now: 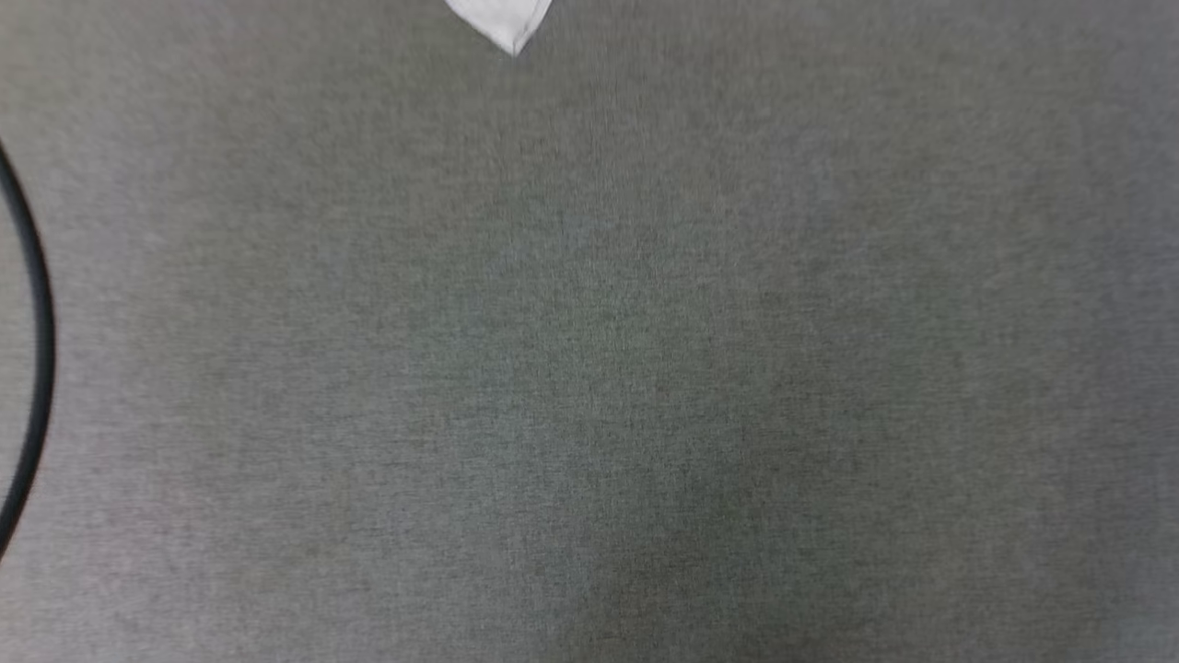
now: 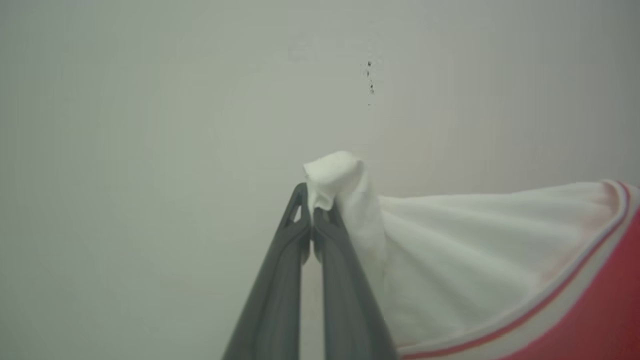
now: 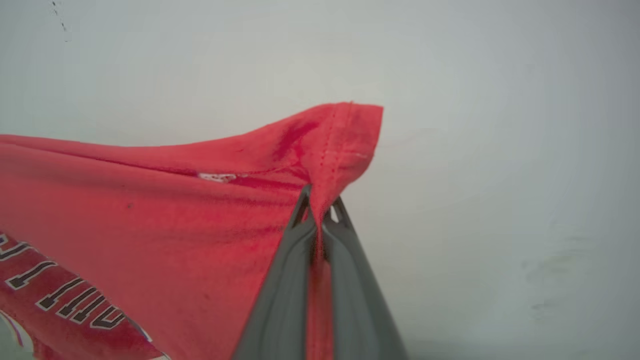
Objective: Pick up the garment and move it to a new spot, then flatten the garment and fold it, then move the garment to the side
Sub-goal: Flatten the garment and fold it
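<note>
While the head view gives me just a white cloth corner [image 1: 505, 23] at its top edge above the grey surface [image 1: 589, 368], with a black cable [image 1: 37, 350] curving at the left, I cannot judge from there where the cloth would land. In the left wrist view, my left gripper [image 2: 312, 215] is clamped on a small bunched tip of the white sleeve [image 2: 332, 172], and so thin a bite could slip under the hanging weight. In the right wrist view, my right gripper [image 3: 320, 210] pinches the hem corner [image 3: 345, 140] of the red jersey [image 3: 150, 210], which I judge hangs between both arms, its lettering [image 3: 65, 300] sagging below. Sleeve against hem is lopsided, so it may come down twisted.
</note>
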{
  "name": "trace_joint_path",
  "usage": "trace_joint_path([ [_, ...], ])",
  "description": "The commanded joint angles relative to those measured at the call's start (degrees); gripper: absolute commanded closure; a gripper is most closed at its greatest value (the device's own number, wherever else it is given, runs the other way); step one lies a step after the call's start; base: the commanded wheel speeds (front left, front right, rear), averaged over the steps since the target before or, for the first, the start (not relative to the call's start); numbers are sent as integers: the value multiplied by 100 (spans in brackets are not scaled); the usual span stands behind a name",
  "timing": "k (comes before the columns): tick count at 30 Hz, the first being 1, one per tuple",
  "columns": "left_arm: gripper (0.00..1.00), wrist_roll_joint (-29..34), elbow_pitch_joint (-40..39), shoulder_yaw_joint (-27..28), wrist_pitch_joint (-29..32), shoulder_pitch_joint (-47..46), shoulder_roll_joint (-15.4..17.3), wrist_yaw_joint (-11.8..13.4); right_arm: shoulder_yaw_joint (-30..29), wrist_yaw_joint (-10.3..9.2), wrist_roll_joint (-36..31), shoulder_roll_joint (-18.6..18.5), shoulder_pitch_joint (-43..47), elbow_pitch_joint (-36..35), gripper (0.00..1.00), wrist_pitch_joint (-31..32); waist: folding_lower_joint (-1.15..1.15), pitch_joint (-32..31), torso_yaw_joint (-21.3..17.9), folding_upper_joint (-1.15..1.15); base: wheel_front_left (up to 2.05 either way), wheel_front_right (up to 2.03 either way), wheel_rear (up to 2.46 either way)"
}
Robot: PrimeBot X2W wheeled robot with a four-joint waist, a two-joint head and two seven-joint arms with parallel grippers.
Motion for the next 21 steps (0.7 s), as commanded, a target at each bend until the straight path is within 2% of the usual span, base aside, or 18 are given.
trace_joint_path([
  [1, 100, 47, 65, 3, 7, -74, 51, 1, 0, -13, -56, -60, -69, 60, 100, -37, -1, 379, -22, 0, 0, 0, 0],
  [9, 100, -170, 450, 50, 18, -219, -91, -126, 260, -12, -44, 32, -268, 262, 100, -198, -1, 862, 17, 0, 0, 0, 0],
  [16, 100, -586, 787, 156, 50, 359, -297, -364, 753, -11, 246, 81, 159, 279, 100, -127, -1, 1007, 75, 0, 0, 0, 0],
  [21, 100, -935, 993, 253, -17, 1187, -435, -612, 1164, -10, 543, -30, 834, 194, 100, -191, -1, 928, 124, 0, 0, 0, 0],
])
